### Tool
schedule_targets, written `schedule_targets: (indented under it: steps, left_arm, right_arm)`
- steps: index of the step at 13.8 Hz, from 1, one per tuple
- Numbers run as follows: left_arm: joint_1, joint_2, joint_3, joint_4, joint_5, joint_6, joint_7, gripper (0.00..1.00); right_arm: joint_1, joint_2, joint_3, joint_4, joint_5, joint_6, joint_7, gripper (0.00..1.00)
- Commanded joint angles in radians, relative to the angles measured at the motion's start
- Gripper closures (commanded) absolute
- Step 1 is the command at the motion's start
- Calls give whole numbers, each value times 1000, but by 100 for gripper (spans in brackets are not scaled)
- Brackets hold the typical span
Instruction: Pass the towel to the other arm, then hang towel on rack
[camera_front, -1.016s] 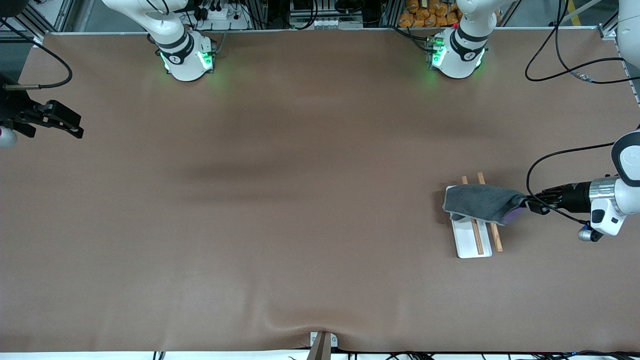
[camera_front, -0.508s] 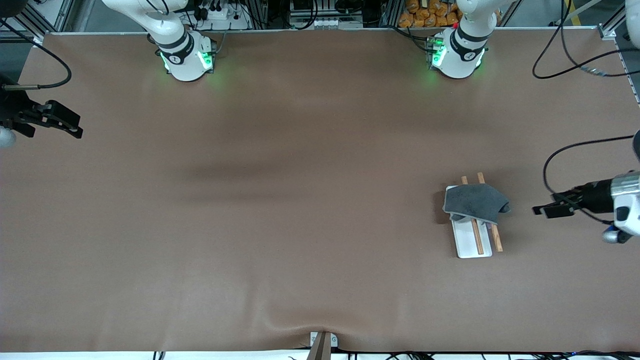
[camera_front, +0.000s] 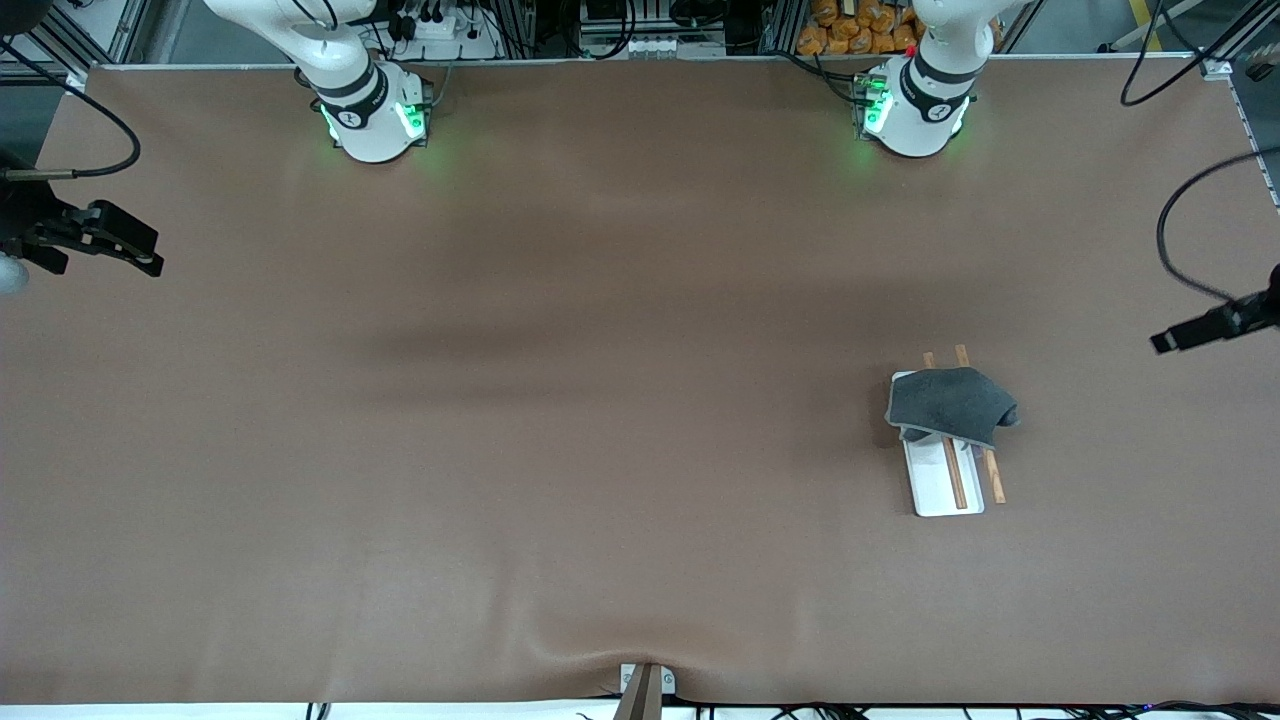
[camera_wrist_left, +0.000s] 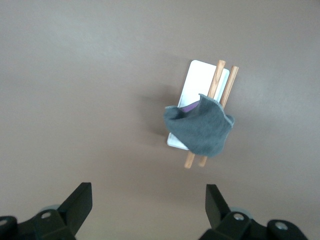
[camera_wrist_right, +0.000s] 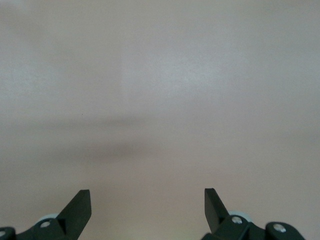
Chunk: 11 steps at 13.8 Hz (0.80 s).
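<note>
Front view shows the towel (camera_front: 950, 406) draped over the two wooden rods of the small white rack (camera_front: 942, 478), at the left arm's end of the counter (camera_front: 600, 400), so the hanging looks done. The left claw (camera_front: 1185, 335) is up over the counter's edge, fingers apart and empty. The right claw (camera_front: 110, 243) waits at its own end, also spread and empty; I judge nothing is left except parking.

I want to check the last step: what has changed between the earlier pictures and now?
The left gripper let go of the towel and pulled away toward the left arm's end of the table, its fingers open. The towel's stretched corner dropped, and it now hangs over the rack. The right gripper, open, the rack and the table stayed as they were.
</note>
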<state>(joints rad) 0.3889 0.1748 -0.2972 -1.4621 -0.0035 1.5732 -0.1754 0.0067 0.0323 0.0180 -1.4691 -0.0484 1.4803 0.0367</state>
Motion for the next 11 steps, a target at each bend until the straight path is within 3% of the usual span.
schedule_targets:
  steps: [1,11]
  left_arm:
    - [1,-59,-43,9,56,-39,42,0]
    - [1,-155,-132,25,59,-110,39,0]
  right_arm:
    - [-4,8,3,21,-18,-14,11,0]
    - [-5,9,2,23,-13,-46,9,0]
